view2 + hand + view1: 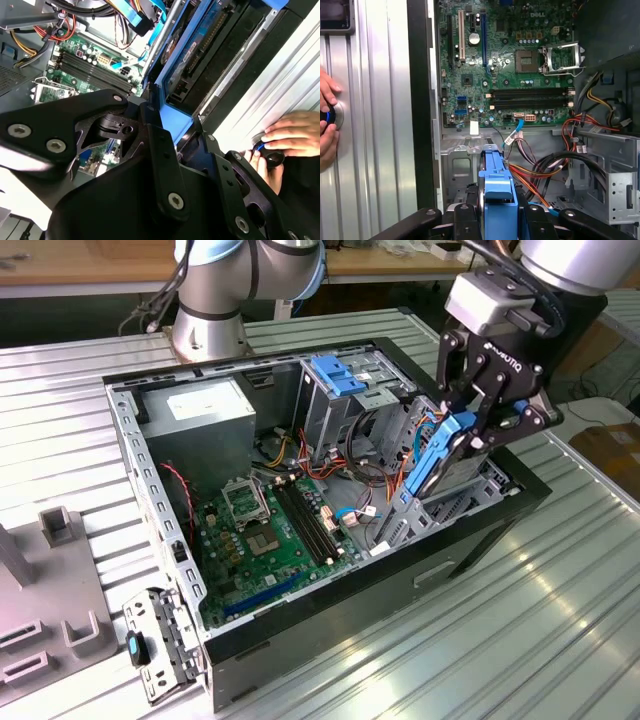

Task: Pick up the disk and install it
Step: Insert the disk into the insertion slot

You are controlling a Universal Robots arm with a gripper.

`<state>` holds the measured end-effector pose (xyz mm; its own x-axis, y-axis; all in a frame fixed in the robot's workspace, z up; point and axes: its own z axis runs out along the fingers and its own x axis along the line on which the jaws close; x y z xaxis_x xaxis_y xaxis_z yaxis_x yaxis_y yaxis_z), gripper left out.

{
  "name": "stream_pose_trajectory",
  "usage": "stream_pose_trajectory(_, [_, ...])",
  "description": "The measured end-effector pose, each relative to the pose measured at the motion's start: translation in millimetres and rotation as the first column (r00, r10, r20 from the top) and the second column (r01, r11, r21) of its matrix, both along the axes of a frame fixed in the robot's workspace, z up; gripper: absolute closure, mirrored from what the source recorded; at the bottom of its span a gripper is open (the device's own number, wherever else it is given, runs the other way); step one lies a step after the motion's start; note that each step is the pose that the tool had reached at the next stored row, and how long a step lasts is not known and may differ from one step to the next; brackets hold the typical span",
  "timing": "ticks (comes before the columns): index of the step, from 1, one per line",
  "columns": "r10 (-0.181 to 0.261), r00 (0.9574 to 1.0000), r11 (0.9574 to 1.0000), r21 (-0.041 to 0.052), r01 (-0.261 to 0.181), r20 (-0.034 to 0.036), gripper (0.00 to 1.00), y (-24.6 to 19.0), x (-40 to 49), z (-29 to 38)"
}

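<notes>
An open black computer case (pixel 470 550) lies on the ribbed metal worktop (pixel 560 640). Inside, a green motherboard (pixel 270 550) covers the floor, with a grey power supply (pixel 200 415) in one corner. A blue latch (pixel 335 375) tops the upright drive cage (pixel 330 415). Red and orange cables (pixel 345 475) tangle nearby. A grey fixture (pixel 60 530) stands at the exterior view's left.

The black gripper (pixel 175 124) fills the foreground, its jaws closed on the light-blue end of the disk (pixel 197 52), whose dark body and blue carrier rail stretch away from the fingers (pixel 152 112) along the black wall of the computer case (pixel 250 47). Beside the disk lies the green motherboard (pixel 92 65) with its dark memory slots, and a bundle of red, yellow and blue cables (pixel 132 15) sits above it. Outside the case, on the ribbed metal bench (pixel 285 70), a person's hand (pixel 292 134) rests on a small round black button (pixel 272 159).
</notes>
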<state>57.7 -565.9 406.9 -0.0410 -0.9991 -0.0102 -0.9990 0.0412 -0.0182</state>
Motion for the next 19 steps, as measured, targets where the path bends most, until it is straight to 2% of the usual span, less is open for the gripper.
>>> stream_pose_trajectory(4, [0.0,1.0,1.0,-0.0001,0.0,0.0,0.63,0.0,0.0,-4.1])
stream_pose_trajectory(8, [0.0,1.0,1.0,0.0,0.0,0.0,0.63,0.0,0.0,-13.6])
stream_pose_trajectory(19, [0.0,1.0,1.0,-0.0001,0.0,0.0,0.63,-0.2,0.0,-29.4])
